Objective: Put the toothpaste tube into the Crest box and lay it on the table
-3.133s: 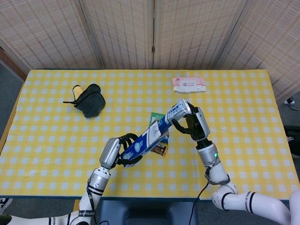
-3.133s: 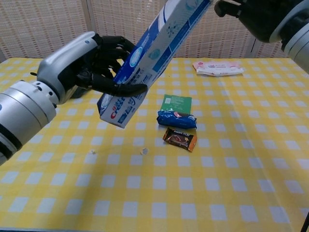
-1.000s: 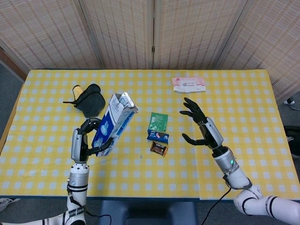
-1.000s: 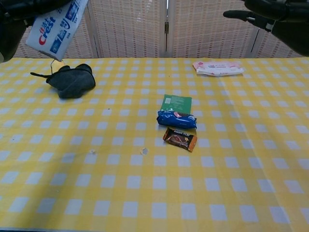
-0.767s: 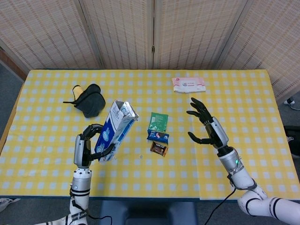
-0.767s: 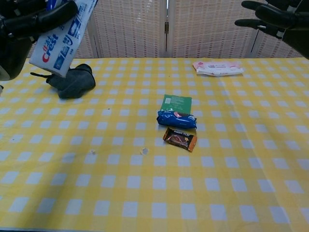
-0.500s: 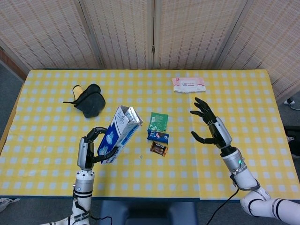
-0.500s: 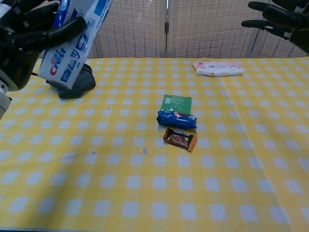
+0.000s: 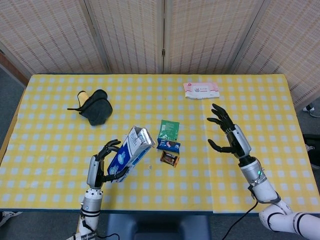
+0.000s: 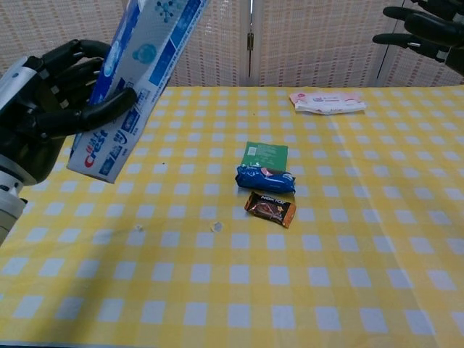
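Note:
My left hand (image 9: pixel 102 165) (image 10: pixel 51 109) grips the blue and white Crest box (image 9: pixel 129 152) (image 10: pixel 134 80) around its lower end. The box is held off the table, tilted, with its open flap end (image 9: pixel 142 134) pointing up and to the right. No toothpaste tube shows outside the box; I cannot see into it. My right hand (image 9: pixel 227 136) (image 10: pixel 424 29) hovers above the right side of the table with fingers spread and nothing in it, far from the box.
Three snack packets lie in the middle of the yellow checked table (image 9: pixel 260 100): a green one (image 9: pixel 169 129), a blue one (image 9: pixel 168 145) and a brown one (image 9: pixel 170 158). A dark pouch (image 9: pixel 96 111) sits at the back left, a pink wipes pack (image 9: pixel 201 90) at the back right.
The right hand let go of the box's upper end and drew back to the right, opening. The left hand swung the box left, then brought it nearer to me and back toward the centre.

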### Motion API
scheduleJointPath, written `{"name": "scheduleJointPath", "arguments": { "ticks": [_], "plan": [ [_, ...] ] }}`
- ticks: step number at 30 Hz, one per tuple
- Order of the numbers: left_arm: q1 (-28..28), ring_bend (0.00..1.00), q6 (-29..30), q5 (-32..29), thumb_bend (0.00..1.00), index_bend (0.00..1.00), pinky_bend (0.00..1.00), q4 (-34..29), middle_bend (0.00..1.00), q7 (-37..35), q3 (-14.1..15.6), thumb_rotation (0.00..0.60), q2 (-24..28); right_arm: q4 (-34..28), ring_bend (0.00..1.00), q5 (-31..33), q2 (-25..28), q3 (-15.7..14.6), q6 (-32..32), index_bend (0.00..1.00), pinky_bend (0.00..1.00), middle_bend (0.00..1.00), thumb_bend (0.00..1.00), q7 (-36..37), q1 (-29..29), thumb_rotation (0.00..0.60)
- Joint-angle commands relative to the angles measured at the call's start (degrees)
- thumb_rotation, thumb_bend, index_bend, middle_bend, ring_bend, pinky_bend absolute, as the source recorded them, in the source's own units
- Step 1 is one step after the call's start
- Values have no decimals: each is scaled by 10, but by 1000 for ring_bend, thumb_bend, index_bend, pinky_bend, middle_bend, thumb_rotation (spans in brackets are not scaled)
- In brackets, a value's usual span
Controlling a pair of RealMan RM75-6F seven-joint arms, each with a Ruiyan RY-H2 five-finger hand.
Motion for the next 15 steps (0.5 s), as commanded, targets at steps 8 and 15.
{"name": "scheduleJointPath", "arguments": {
  "ticks": [8, 15],
  "plan": [
    [23, 394, 0, 4, 303, 558, 306, 86, 564, -25, 35, 600, -16, -3, 23, 0, 4, -1, 2, 0, 150, 0, 371, -7, -6, 600],
    [32, 417, -8, 6, 304, 579, 322, 120, 589, -30, 51, 600, -12, -1, 25, -1, 2, 0, 0, 0, 152, 0, 371, -7, -5, 600]
  ]
}}
